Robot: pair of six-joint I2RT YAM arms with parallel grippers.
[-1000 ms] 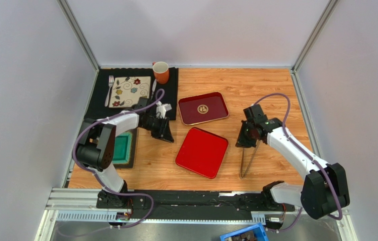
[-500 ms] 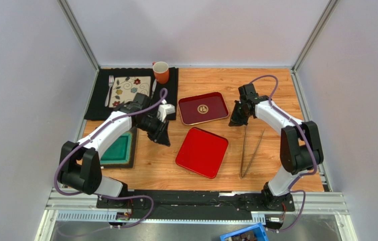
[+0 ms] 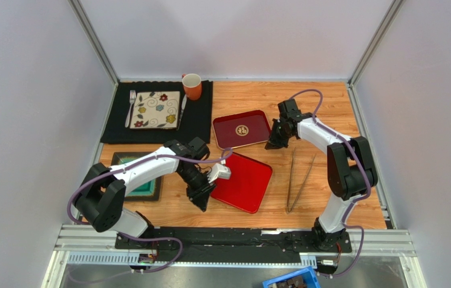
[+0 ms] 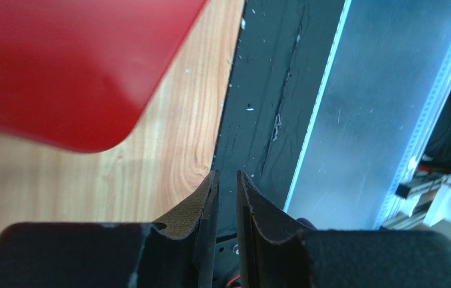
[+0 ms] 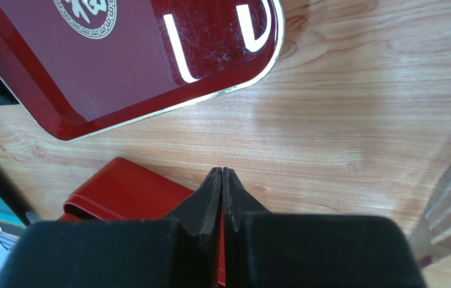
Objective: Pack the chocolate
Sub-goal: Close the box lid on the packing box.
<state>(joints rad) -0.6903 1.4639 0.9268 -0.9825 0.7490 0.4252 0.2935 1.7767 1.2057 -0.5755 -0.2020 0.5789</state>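
Jaws nearly closed and gripping nothing, the left gripper (image 3: 202, 203) hangs at the near-left corner of a glossy bright-red lid (image 3: 241, 182) with rounded corners, sitting on a red box on the wood-grain table (image 3: 321, 100). Behind it sits a dark-red lacquered tray (image 3: 242, 129), gold-rimmed, bare but for its gold emblem. At its right corner the right gripper (image 3: 270, 145) hovers, jaws pressed together and empty. Slim metal tongs (image 3: 298, 182) lie farther right. No chocolate shows on the table or tray; dark pieces in a blue bin (image 3: 292, 281) below the table edge may be it, so packing appears outstanding.
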